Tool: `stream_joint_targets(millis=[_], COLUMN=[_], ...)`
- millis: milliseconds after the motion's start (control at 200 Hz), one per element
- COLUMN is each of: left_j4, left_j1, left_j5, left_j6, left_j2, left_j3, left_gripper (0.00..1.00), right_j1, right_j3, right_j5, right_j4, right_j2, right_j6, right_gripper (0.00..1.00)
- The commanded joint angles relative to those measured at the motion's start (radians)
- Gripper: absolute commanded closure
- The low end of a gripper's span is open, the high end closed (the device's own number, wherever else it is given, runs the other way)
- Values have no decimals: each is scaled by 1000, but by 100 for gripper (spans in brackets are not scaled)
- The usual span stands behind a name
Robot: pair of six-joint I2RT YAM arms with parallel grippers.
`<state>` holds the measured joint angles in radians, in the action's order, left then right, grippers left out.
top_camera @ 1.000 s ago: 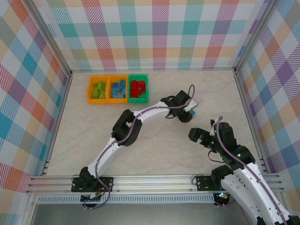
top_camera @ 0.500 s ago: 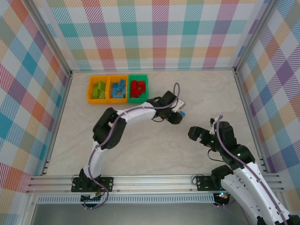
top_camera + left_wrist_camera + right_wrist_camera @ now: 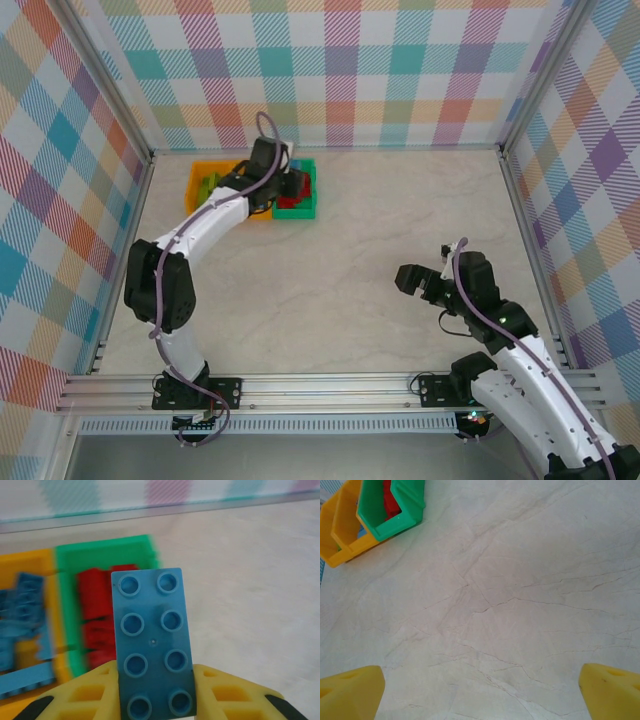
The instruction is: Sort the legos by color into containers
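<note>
A light blue lego [image 3: 152,640] with eight studs stands clamped between the yellow fingers [image 3: 82,697] of my left gripper [image 3: 155,695], which is shut on it. That gripper [image 3: 284,187] hovers over the containers at the back left. Below it the green bin [image 3: 100,547] holds red legos [image 3: 97,622], and the orange bin [image 3: 60,635] beside it holds blue legos [image 3: 25,615]. The far-left orange bin [image 3: 193,190] holds lime green legos [image 3: 210,187]. My right gripper [image 3: 480,695] stands open above bare table, also seen at the right gripper [image 3: 410,280].
The bins [image 3: 380,520] sit against the back wall, near the left corner. Metal frame rails border the table on both sides [image 3: 525,230]. My left arm [image 3: 190,240] stretches diagonally over the left half of the table.
My left arm has swung from the table's middle right to the bins at the back left, carrying the blue lego. The right arm has hardly moved.
</note>
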<state>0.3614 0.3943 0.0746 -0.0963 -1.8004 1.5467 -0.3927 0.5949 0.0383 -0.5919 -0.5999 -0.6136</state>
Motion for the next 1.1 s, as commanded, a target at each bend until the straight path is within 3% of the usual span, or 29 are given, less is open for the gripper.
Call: stream_joint_targets(millis=[0,150,310,580,690,830,1095], left_j4=[46,137,142,96,47,-70,-256], left_j1=[-80,-153,-163,-163,-161,-154,-149], left_j5=[96,56,61,68,7,-47,140], left_j6=[-30,-57,-61,-71,-95,-120,-77], left_j2=[-20,-114,-158,-85,35,268,693], left_j3=[5,87,94,18,-75,-311,-762], left_gripper=[70,64,58,48,47,45,24], right_j1=[3,3,3,3,3,3,45], right_j3=[21,17,27,131,164,187,125], right_j5=[13,13,13,38,61,44,-315], right_j4=[-3,-34,-59,-85,-61,0,303], right_j2=[30,60,63,-53,-118,-208,-330], right_j6=[18,6,14,115,151,222,367], right_gripper=[0,0,0,0,0,0,0])
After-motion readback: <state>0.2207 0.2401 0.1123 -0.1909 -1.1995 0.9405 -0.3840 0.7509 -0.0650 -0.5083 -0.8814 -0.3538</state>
